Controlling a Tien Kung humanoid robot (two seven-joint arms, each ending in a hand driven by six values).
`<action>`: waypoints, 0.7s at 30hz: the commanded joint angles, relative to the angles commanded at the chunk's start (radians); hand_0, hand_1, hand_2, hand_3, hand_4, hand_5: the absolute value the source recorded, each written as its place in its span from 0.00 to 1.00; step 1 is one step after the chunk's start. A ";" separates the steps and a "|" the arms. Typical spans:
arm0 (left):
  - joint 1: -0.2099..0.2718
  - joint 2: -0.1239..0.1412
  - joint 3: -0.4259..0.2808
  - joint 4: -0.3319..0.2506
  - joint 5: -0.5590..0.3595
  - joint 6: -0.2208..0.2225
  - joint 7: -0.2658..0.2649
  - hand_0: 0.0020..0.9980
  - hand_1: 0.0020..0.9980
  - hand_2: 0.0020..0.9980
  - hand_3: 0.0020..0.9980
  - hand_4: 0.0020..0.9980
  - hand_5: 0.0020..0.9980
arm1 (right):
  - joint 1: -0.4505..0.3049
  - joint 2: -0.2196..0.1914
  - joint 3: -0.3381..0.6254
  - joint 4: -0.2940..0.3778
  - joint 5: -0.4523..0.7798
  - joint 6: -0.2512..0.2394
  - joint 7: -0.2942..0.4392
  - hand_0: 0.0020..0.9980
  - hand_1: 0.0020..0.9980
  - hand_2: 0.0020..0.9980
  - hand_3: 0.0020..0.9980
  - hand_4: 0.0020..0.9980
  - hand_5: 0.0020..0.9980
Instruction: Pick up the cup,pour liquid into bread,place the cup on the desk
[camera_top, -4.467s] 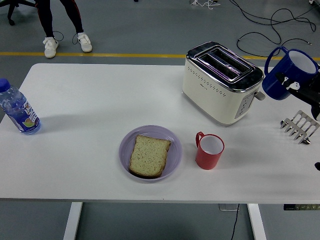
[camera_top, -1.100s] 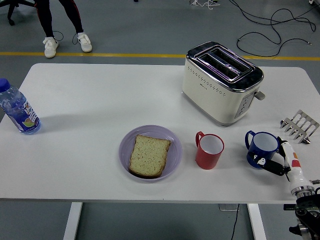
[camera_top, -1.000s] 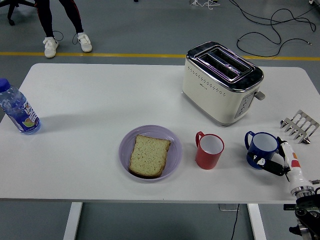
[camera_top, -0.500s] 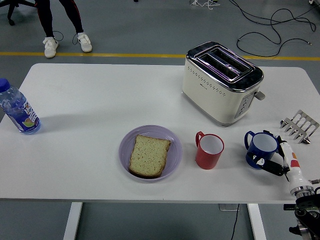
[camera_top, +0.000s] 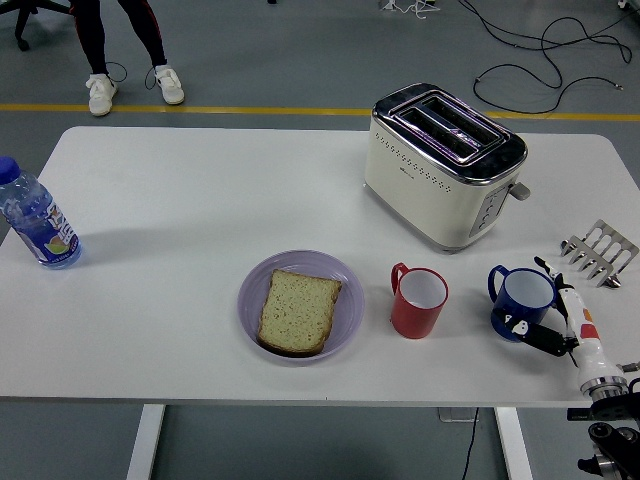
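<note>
My right hand (camera_top: 560, 320) comes in from the lower right corner, and most of the arm is cut off by the picture's edge. Its fingers (camera_top: 530, 338) are open around the near and right sides of the blue cup (camera_top: 522, 298), which stands upright on the white table (camera_top: 200, 200) near the front right edge. The grip has opened; the far finger's tip stands clear of the cup's wall. The cup's handle points left, toward a red mug (camera_top: 417, 300) standing just beside it. Nothing can be made out inside either cup.

Left of the red mug, a slice of bread (camera_top: 297, 311) lies on a lilac plate (camera_top: 345, 320). A cream toaster (camera_top: 442, 165) sits behind. A small metal rack (camera_top: 598, 252) lies at the right edge. A water bottle (camera_top: 35, 220) stands at the far left, partly cut off. A person's legs (camera_top: 125, 45) show at the top.
</note>
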 joint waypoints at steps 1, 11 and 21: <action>0.000 0.000 0.000 0.000 0.000 0.000 0.000 0.66 0.69 0.71 0.61 0.34 0.94 | 0.000 0.000 0.000 0.000 0.000 0.001 0.000 0.71 0.65 0.86 0.99 0.91 0.02; -0.001 0.000 0.008 0.000 -0.004 0.001 -0.001 0.66 0.69 0.71 0.61 0.34 0.94 | -0.005 0.000 0.006 0.011 -0.002 0.007 0.001 0.85 0.79 0.94 1.00 0.93 0.00; -0.005 0.001 0.007 0.000 -0.002 0.000 0.000 0.66 0.69 0.71 0.61 0.34 0.94 | -0.010 -0.003 0.016 0.022 -0.017 0.009 -0.009 0.89 0.84 0.96 1.00 0.93 0.00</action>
